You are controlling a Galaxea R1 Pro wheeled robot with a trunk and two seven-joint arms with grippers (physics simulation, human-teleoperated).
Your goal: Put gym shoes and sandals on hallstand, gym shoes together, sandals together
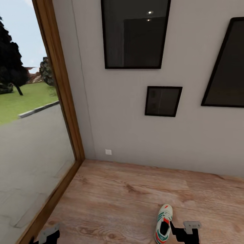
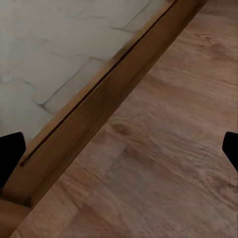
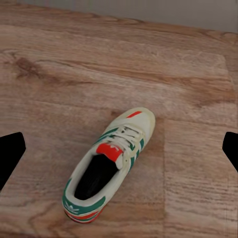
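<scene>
One gym shoe [image 1: 164, 223], white with green stripes and a red-orange tongue, lies on the corridor floor [image 1: 118, 196] with its toe toward the wall. My right gripper [image 1: 185, 234] hangs just right of it, open. In the right wrist view the shoe [image 3: 111, 166] lies on the planks between and beyond the spread black fingertips [image 3: 10, 156], and the right gripper [image 3: 119, 151] is not touching it. My left gripper [image 1: 45, 237] is low at the left, open over bare planks beside the door frame [image 2: 84, 124]. The sandals and the hallstand are out of view.
A tall glass pane in a wooden frame [image 1: 61, 101] runs along the left, with paving outside. The grey wall [image 1: 118, 118] ahead carries three dark framed pictures and a small white outlet [image 1: 108, 151]. Wood floor stretches between the wall and me.
</scene>
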